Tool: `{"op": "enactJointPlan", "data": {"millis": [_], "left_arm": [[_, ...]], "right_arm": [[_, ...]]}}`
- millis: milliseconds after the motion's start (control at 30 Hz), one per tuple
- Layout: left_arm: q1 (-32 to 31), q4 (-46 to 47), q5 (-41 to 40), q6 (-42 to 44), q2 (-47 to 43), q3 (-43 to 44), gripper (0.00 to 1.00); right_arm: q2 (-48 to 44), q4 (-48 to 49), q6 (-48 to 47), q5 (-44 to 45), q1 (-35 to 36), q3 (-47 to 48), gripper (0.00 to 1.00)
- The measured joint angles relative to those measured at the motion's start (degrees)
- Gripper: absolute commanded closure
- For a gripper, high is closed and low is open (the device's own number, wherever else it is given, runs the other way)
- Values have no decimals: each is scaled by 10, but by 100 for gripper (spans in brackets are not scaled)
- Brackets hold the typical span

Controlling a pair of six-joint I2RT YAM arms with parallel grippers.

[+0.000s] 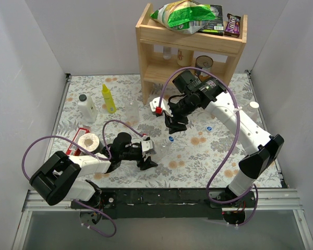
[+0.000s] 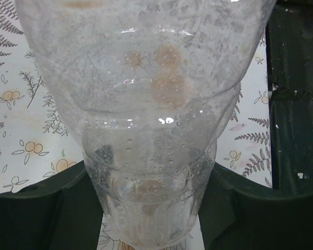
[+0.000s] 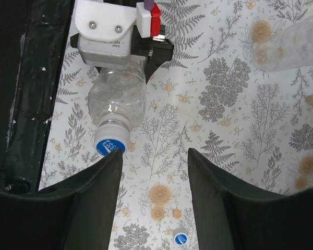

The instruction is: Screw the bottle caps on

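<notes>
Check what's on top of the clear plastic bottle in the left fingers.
A round blue cap sits on the neck of the clear plastic bottle; its threads are covered, so tightness cannot be seen.

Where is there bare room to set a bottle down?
Most free: the near-centre tabletop between the left pincer and the right arm. Crowded: the middle, where the right pincer, the gripped clear bottle and a loose blue cap sit close, and back left around the yellow bottle and white bottle.
</notes>
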Motion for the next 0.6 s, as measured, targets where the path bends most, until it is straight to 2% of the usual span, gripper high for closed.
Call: {"op": "enactJointPlan", "data": {"millis": [600], "left_arm": [[3, 9, 0, -15, 0, 3, 100]], "right_arm": [[2, -3, -5, -6, 33, -28, 43]]}}
